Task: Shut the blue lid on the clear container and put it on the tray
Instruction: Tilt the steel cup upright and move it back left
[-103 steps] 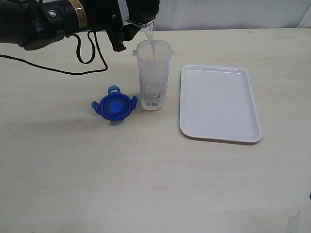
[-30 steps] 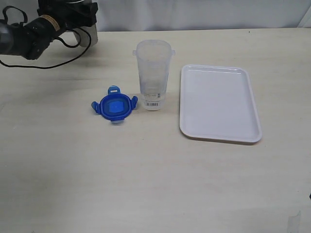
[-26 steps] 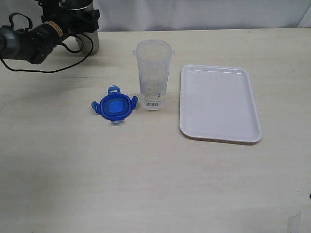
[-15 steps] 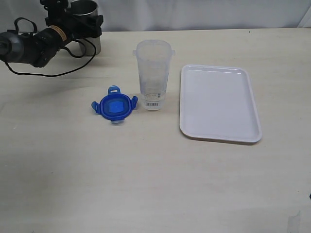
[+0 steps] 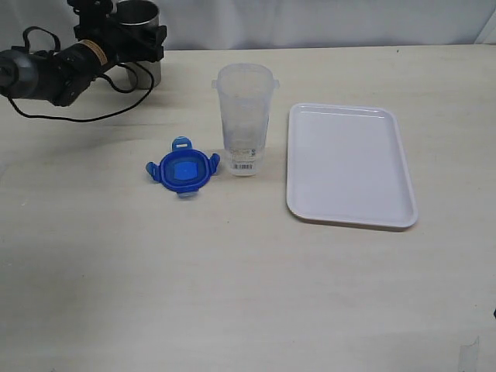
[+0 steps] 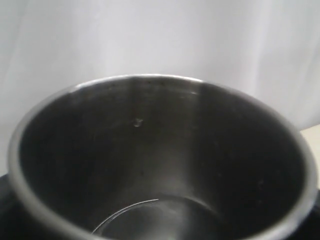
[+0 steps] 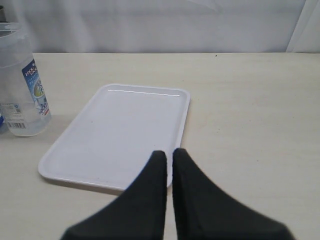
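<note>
Though the left gripper (image 5: 133,37) seemingly flanks the grey steel cup (image 6: 165,160), its grip is unclear; right gripper (image 7: 168,156) closed; round blue plastic lid (image 5: 182,171) lies just beside tall clear plastic container (image 5: 244,116).

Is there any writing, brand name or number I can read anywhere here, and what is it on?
Nothing reads clearly enough to quote.
Blue-and-white label on the clear container: print, too blurred to read.
Barcode sticker near its base: bars and digits, too small.
Yellow band on the left arm: dark marks, too small.
Blue lid, tray, steel cup: no writing visible.
</note>
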`<control>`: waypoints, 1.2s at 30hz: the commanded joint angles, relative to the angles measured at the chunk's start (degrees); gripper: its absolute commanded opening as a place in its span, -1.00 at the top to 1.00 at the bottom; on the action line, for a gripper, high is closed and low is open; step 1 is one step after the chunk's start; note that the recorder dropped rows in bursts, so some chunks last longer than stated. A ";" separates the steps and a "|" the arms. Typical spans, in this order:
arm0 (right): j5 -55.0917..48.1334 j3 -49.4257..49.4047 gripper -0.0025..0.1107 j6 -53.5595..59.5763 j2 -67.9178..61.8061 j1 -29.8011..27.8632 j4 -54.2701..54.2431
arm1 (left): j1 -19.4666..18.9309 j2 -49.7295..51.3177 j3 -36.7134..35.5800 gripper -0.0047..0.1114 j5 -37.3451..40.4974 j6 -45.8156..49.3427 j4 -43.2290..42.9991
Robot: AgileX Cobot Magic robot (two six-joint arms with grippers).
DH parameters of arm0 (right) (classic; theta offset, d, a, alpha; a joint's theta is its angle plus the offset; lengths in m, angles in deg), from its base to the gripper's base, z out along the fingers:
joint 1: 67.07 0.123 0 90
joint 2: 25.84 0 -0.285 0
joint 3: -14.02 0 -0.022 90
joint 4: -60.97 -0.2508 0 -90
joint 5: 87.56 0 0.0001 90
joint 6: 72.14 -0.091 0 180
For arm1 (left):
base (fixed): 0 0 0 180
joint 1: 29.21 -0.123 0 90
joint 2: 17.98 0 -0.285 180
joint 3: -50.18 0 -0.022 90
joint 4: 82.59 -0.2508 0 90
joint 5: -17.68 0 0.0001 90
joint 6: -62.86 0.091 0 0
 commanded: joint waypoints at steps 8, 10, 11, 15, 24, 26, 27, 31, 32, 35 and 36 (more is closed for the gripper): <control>0.02 -0.21 0.88 0.32 0.30 -0.30 0.46 | 1.23 -0.40 0.25 -0.07 -0.85 -3.13 -0.60; 0.02 -0.21 0.88 0.32 0.30 -0.30 0.46 | 1.23 -0.40 0.25 -0.05 -0.73 -3.13 -0.60; 0.02 -0.21 0.88 0.32 0.30 -0.30 0.46 | 1.23 -0.40 0.25 -0.04 -0.73 -3.13 -0.57; 0.02 -0.21 0.88 0.32 0.30 -0.30 0.46 | 1.23 -0.40 0.25 -0.03 -0.12 -3.13 -0.57; 0.02 -0.21 0.88 0.32 0.30 -0.30 0.46 | 2.07 -0.40 0.25 -0.25 0.56 -3.13 -0.94; 0.02 -0.21 0.88 0.32 0.30 -0.30 0.46 | 2.65 -0.40 0.25 -0.38 0.56 -3.13 -1.03; 0.02 -0.21 0.88 0.32 0.30 -0.30 0.46 | 2.69 -0.40 0.25 -0.43 0.56 -3.13 -1.03; 0.02 -0.21 0.88 0.32 0.30 -0.30 0.46 | 2.99 -0.40 0.25 -0.53 0.56 -3.13 -1.03; 0.02 -0.21 0.88 0.32 0.30 -0.30 0.46 | 2.99 -0.40 0.25 -0.53 0.56 -3.13 -1.03; 0.02 -0.21 0.88 0.32 0.30 -0.30 0.46 | 2.99 -0.40 0.25 -0.53 0.56 -3.13 -1.03; 0.02 -0.21 0.88 0.32 0.30 -0.30 0.46 | 2.99 -0.40 0.25 -0.53 0.56 -3.13 -1.03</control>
